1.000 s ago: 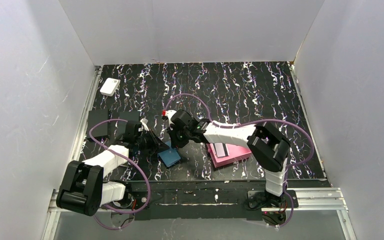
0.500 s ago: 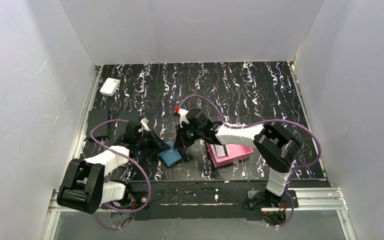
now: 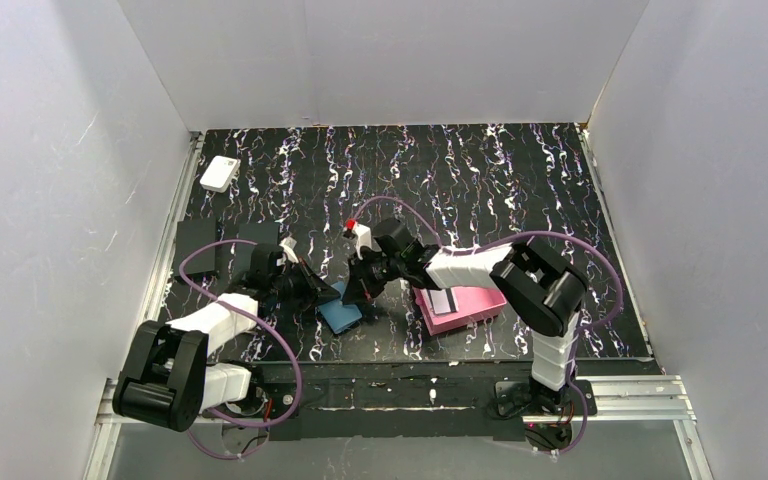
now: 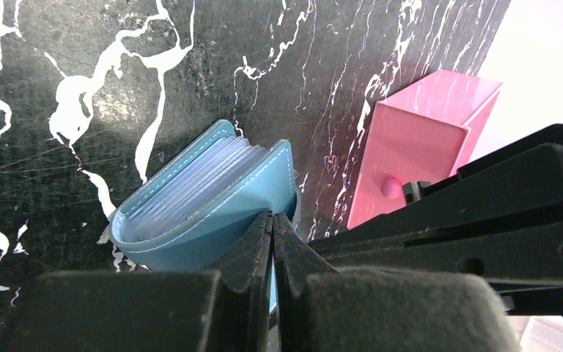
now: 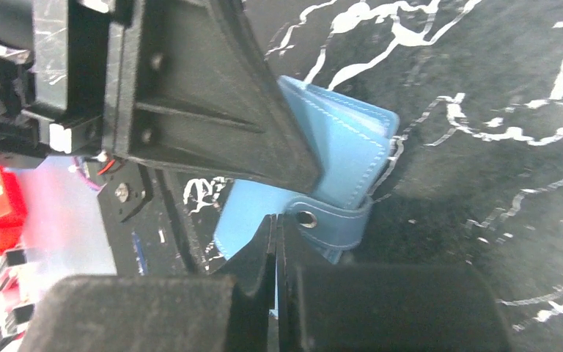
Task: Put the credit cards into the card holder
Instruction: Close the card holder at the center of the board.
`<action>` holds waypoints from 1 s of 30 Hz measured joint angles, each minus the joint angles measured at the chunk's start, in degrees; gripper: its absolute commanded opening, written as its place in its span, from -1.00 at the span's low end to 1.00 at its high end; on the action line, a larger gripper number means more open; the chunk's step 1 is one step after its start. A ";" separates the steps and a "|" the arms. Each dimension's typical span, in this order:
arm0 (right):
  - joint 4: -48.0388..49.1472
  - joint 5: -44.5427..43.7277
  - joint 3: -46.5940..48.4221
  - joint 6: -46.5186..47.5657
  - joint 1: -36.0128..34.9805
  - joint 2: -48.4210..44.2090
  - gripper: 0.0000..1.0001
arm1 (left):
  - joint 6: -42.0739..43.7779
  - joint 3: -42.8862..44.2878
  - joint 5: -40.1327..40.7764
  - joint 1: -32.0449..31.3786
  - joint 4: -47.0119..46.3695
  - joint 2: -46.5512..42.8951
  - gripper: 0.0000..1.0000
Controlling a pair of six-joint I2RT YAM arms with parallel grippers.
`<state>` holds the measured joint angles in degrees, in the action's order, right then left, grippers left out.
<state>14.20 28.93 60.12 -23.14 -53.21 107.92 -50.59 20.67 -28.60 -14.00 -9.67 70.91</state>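
Card holder (image 3: 341, 314), partly open with its pockets fanned, lies on the marbled table (image 3: 520, 190) between the two arms. Left gripper (image 4: 273, 218) is clenched on one cover edge. Right gripper (image 5: 274, 221) is clamped on the flap beside the snap tab (image 5: 331, 224). A striped credit card (image 3: 444, 300) rests on the pink tray (image 3: 482, 300), just right of the holder and nearer the right arm. Judgement: one gripper must release to fetch it. Black slabs (image 3: 222, 246) lie side by side.

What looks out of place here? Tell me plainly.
The teal-blue folding card holder sits tilted and half open, its clear pockets fanned, pinched at its covers by both the left gripper and the right gripper. Nothing looks spilled or damaged.
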 measured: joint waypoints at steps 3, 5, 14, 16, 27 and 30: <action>1.79 3.17 0.07 -0.74 -0.31 1.25 -0.97 | -0.09 -0.44 0.09 0.00 -0.48 -0.24 -1.00; 3.67 5.01 0.07 -1.95 -0.61 2.27 -0.97 | -0.24 -0.59 0.09 0.00 -0.76 -0.26 -1.00; 2.34 5.66 0.28 -3.06 -0.90 2.01 -0.17 | -0.37 -0.68 0.48 0.00 0.11 -1.20 -0.74; -6.67 0.42 0.83 0.20 -0.87 -3.41 0.96 | 0.44 0.92 1.27 0.00 5.38 -2.71 -0.58; -20.28 -6.23 4.44 -1.05 4.20 -12.68 0.14 | 4.48 9.44 2.10 4.04 35.58 -23.56 -0.47; -22.60 -9.01 5.88 -0.15 1.22 -10.86 0.07 | 1.95 4.52 -0.81 4.68 32.20 -25.70 -0.64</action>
<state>-8.40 19.92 66.00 -23.29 -51.99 97.06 -48.64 25.19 -29.41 -9.32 22.52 45.21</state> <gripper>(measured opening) 0.554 0.242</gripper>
